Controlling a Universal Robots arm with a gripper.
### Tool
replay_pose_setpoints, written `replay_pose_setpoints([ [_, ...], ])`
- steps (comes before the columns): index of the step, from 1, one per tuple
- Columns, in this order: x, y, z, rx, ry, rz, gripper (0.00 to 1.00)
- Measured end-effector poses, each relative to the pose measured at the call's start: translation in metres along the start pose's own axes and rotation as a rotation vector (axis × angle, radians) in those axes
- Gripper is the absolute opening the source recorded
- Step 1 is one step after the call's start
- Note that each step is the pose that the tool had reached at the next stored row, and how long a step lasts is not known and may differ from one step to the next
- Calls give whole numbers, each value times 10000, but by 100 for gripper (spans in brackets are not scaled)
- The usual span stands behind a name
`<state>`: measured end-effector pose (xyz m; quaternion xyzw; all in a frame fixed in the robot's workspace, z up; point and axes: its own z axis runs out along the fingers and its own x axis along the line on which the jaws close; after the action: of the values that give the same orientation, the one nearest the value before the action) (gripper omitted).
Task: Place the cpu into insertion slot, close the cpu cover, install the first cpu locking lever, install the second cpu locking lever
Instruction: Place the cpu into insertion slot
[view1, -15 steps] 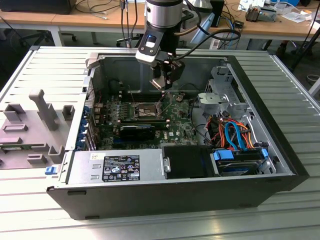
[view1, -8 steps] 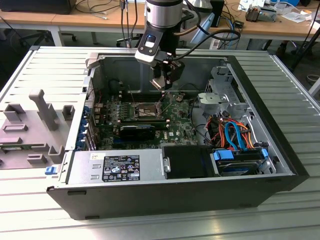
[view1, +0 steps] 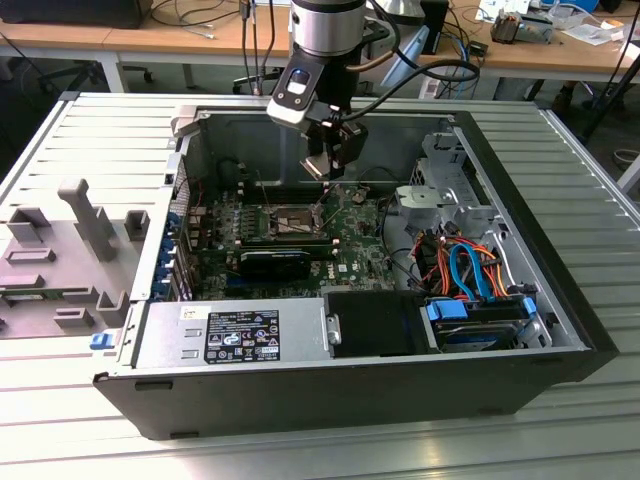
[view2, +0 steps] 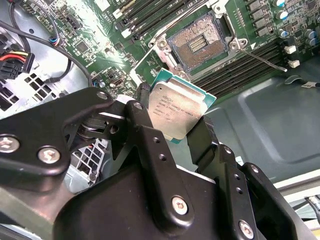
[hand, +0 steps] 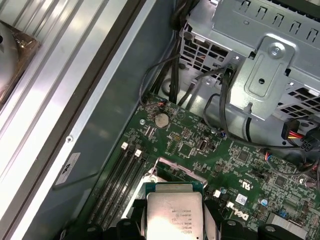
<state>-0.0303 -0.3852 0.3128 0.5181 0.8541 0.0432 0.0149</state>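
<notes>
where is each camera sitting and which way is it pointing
Exterior view: off the arm, above the open computer case, looking down into it; the arm and its gripper hang over the green board.
Second wrist view: on the wrist, looking along the black fingers shut on the cpu toward the bare insertion slot.
First wrist view: on the wrist, looking past the cpu across the green board to the drive cage; fingers flank the chip.
Shared: both wrist views show the gripped cpu and green board.
</notes>
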Motion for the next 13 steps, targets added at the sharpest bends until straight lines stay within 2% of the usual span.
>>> replay_pose_setpoints([
  [13,0,0,0,-9,-40,448,55],
])
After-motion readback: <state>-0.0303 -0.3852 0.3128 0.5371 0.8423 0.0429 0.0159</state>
